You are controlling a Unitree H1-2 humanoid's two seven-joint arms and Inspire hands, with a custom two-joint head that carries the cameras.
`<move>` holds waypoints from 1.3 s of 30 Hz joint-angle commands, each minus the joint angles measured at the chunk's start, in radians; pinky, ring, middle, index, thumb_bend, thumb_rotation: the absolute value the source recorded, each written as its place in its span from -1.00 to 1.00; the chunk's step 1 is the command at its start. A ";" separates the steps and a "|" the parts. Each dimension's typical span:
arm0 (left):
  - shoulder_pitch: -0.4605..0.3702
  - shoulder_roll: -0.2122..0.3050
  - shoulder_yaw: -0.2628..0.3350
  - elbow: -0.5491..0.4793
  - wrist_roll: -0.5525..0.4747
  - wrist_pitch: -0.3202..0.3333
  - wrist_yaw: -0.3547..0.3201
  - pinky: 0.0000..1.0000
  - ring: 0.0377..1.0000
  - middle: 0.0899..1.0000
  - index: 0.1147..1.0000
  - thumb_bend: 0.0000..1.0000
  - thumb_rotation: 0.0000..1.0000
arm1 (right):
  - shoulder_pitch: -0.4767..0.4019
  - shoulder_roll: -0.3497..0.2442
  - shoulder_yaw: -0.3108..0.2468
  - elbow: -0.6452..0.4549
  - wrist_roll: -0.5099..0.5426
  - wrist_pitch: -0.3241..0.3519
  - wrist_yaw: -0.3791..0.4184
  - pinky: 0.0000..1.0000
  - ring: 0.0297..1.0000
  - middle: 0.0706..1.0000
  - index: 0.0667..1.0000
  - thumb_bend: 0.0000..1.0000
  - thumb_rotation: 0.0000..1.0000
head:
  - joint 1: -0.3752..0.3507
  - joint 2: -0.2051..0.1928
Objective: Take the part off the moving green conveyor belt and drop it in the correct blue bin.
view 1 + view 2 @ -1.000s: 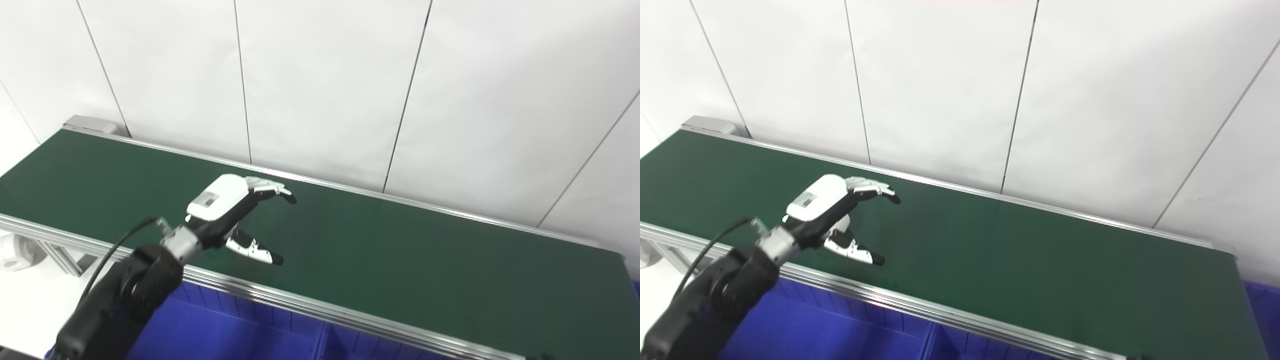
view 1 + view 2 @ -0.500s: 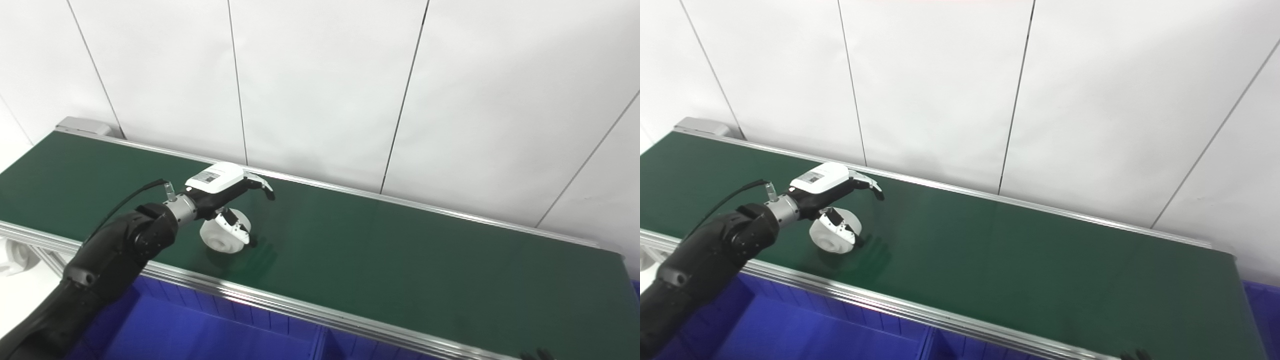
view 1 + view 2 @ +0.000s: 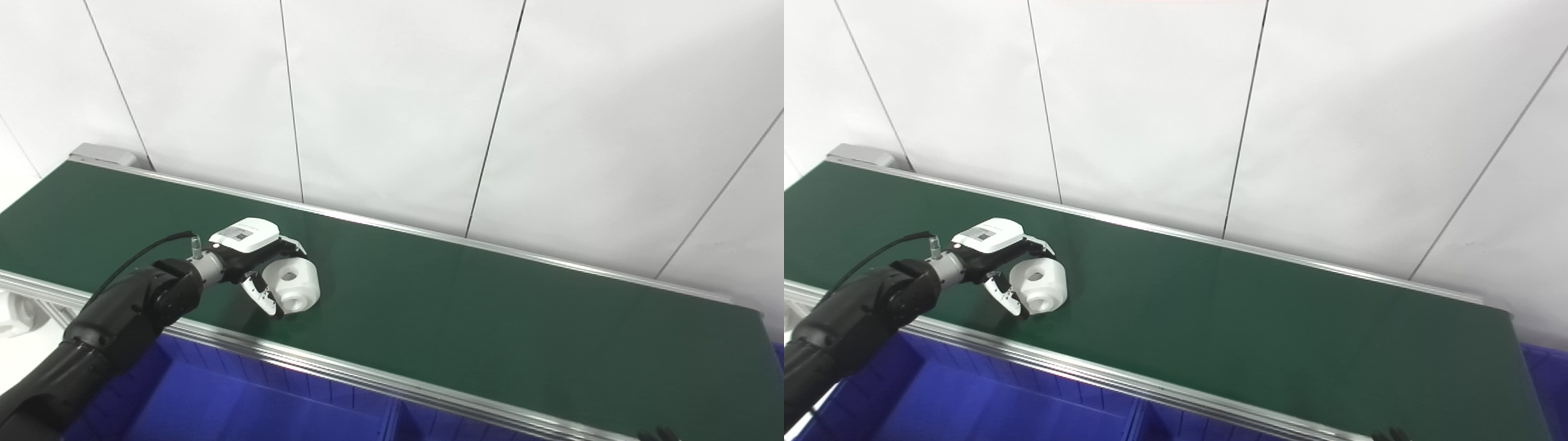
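White plastic part (image 3: 295, 285) lies on green belt (image 3: 490, 318), touching left hand (image 3: 254, 260) on its right side; fingers curl round it, grip not confirmed. Blue bin (image 3: 245, 404) sits just below, near edge.

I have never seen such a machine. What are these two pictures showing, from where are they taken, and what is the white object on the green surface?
Both pictures come from two cameras side by side on a humanoid robot's head, so they show one scene from slightly different places. The long green surface is a conveyor belt with metal rails, standing before a white wall. Below its near edge are blue bins. The black arm entering from the left ends in the robot's left hand, white on top. Its fingers curl around a white part, a rounded piece with a hole, low on the belt. I cannot tell whether it is lifted. Only a dark tip shows at the bottom right edge.
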 commanded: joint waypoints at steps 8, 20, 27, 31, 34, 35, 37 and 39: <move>-0.007 -0.212 0.087 0.125 -0.141 -0.036 0.282 -0.28 -0.22 -0.18 -0.14 0.06 -0.94 | -0.002 0.005 0.000 -0.023 0.003 -0.010 0.007 0.58 0.52 0.63 0.74 0.04 0.74 | -0.002 -0.003; 0.053 -0.305 0.170 -0.110 -0.345 0.131 0.143 -0.30 -0.23 -0.23 -0.09 0.04 -1.00 | 0.005 0.017 0.007 -0.044 -0.007 0.004 0.003 0.62 0.53 0.63 0.74 0.02 0.73 | -0.012 0.008; 0.074 -0.236 0.160 -0.246 -0.345 0.144 0.046 -0.32 -0.27 -0.25 -0.09 0.04 -1.00 | 0.008 0.017 0.005 -0.079 -0.025 0.035 -0.005 0.54 0.48 0.59 0.69 0.10 0.70 | -0.003 0.062; 0.095 -0.144 0.141 -0.395 -0.354 0.192 -0.091 -0.36 -0.30 -0.25 -0.09 0.04 -1.00 | 0.013 0.006 0.003 -0.116 -0.015 0.072 0.003 0.51 0.46 0.58 0.67 0.13 0.64 | 0.016 0.111; 0.125 -0.053 0.128 -0.569 -0.336 0.277 -0.215 -0.29 -0.20 -0.20 -0.10 0.04 -1.00 | 0.013 -0.006 0.000 -0.152 0.001 0.115 0.009 0.47 0.44 0.56 0.65 0.17 0.64 | 0.026 0.146; 0.138 -0.028 0.126 -0.624 -0.329 0.306 -0.248 -0.25 -0.17 -0.18 -0.11 0.05 -1.00 | 0.012 -0.007 -0.003 -0.168 0.010 0.137 0.006 0.45 0.42 0.55 0.63 0.20 0.60 | 0.029 0.157; 0.173 0.026 0.124 -0.719 -0.315 0.299 -0.292 -0.23 -0.16 -0.16 -0.13 0.05 -1.00 | 0.005 -0.003 -0.011 -0.208 0.027 0.187 -0.008 0.37 0.37 0.51 0.58 0.24 0.50 | 0.039 0.186; 0.200 0.061 0.122 -0.772 -0.283 0.259 -0.301 -0.33 -0.26 -0.20 -0.12 0.05 -1.00 | -0.003 0.000 -0.019 -0.241 0.037 0.232 -0.018 0.32 0.35 0.50 0.53 0.29 0.41 | 0.052 0.207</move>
